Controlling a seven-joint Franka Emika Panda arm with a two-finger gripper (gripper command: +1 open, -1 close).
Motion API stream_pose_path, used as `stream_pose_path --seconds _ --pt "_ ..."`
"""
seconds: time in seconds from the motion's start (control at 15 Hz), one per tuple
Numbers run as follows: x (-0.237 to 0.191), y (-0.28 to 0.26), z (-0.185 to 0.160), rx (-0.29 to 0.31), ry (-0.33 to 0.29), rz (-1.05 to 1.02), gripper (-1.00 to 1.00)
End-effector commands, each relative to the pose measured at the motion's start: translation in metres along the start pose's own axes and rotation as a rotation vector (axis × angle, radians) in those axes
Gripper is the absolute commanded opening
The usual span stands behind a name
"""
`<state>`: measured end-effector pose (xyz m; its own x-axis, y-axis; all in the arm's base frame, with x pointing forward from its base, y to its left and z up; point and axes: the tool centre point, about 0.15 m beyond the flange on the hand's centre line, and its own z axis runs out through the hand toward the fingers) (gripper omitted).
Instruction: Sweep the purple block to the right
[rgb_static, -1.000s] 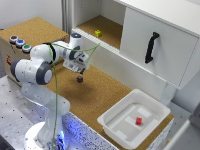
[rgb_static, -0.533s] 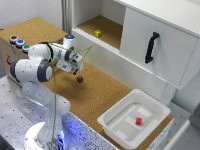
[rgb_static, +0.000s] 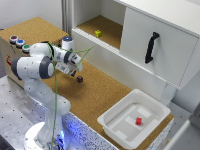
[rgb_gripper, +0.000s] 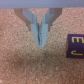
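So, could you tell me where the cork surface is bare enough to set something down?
The widest bare stretch of cork lies between the purple block and the white tray. The shelf is open around the yellow cube. It is crowded by the gripper, close beside the purple block.

You can see yellow marks on the purple block in the wrist view. They are blurred but look like letters.
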<state>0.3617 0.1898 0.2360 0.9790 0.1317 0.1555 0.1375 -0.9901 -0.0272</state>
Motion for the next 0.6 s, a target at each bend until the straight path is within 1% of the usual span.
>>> stream_pose_path --seconds 0.0,0.53 --pt "0.016 0.017 0.032 -0.016 -0.010 0.012 -1.00" --pt "0.035 0.066 0.044 -0.047 -0.018 0.074 -1.00"
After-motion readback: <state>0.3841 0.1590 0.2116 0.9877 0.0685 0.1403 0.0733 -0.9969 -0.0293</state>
